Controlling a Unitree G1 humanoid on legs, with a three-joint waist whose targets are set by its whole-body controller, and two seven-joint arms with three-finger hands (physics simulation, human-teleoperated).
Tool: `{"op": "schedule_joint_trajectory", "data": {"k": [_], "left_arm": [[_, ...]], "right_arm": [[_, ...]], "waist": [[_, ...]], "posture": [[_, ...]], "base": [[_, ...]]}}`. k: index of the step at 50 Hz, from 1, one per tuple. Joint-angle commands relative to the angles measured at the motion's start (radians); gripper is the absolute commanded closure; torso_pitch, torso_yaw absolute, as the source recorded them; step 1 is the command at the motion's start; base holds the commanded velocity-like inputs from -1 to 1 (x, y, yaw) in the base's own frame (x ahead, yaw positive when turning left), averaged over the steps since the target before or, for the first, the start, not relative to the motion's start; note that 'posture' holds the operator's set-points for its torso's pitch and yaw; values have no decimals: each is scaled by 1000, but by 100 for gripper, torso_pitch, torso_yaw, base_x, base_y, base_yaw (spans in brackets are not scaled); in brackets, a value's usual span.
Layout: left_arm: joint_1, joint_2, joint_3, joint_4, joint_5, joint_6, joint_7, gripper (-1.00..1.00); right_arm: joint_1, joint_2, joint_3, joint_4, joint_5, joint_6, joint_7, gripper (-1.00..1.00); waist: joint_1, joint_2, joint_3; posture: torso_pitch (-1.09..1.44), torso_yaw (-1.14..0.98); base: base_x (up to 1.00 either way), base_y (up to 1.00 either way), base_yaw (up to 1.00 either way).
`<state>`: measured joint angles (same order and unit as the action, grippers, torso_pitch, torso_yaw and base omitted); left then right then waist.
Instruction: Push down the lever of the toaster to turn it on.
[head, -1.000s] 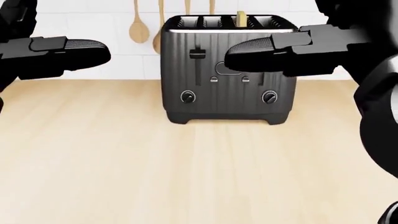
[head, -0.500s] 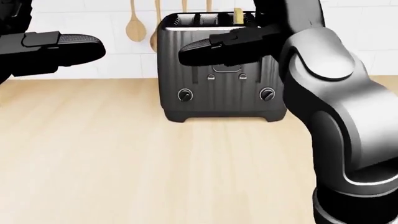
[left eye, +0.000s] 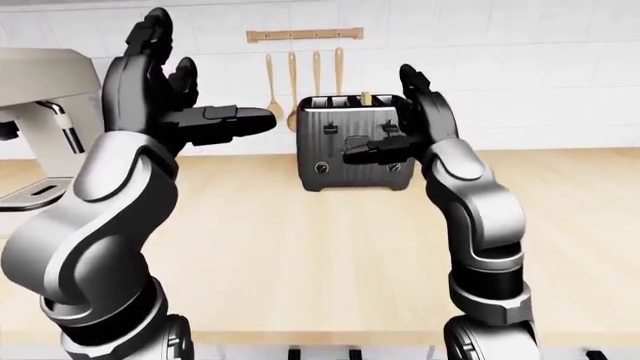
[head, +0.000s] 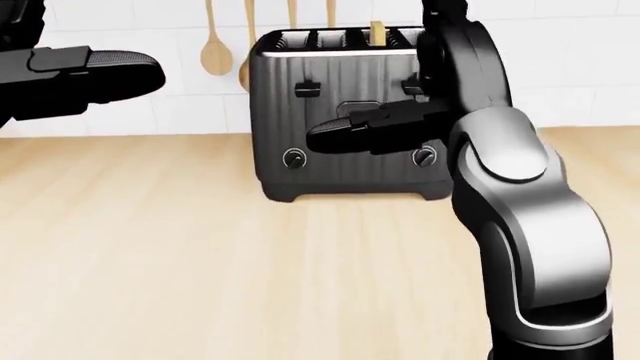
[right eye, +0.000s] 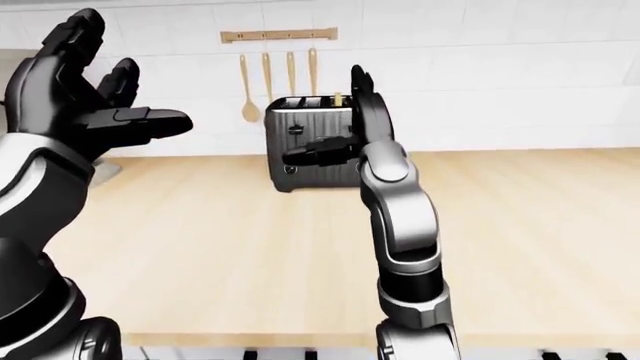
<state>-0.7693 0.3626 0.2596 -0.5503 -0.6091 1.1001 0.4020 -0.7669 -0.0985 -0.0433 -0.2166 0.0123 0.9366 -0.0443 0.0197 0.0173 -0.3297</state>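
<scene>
While our left hand (left eye: 165, 97) hung spread wide, well left of the toaster | our right hand (head: 400, 124) stood open, thumb across its dark face | toaster (head: 300, 127) on wooden counter (head: 200, 262) | left lever (head: 306, 90) up | wooden spoons (left eye: 272, 90) beyond.

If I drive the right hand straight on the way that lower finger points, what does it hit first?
Probably nothing: the right hand has that finger pointing toward the view's left, across the toaster face. Past it the way looks free, though depth is unclear.
</scene>
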Motion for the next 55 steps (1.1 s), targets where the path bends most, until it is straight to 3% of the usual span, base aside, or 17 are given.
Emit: {"op": "schedule_joint_trajectory", "data": {"k": [1,35,55], "left_arm": [[-28,10,6,-7,1,-28,0,-100],[-34,16,6,0,-7,-35,7,-100],[-33,19,7,-2,-11,-37,8,-100]], "right_arm": [[-33,-6,-6,-20,-8,-39,-1,-100],[-97,-12,-19,307,2,-233,-23,-100],[-193,-39,-38,578,24,-373,-43,-100]], "waist": [[0,2,-5],[-1,4,-7],[-1,6,-8]], "posture": [[-51,0],[-51,0],[-51,0]], "base": [[0,0,0],[0,0,0],[0,0,0]]}}
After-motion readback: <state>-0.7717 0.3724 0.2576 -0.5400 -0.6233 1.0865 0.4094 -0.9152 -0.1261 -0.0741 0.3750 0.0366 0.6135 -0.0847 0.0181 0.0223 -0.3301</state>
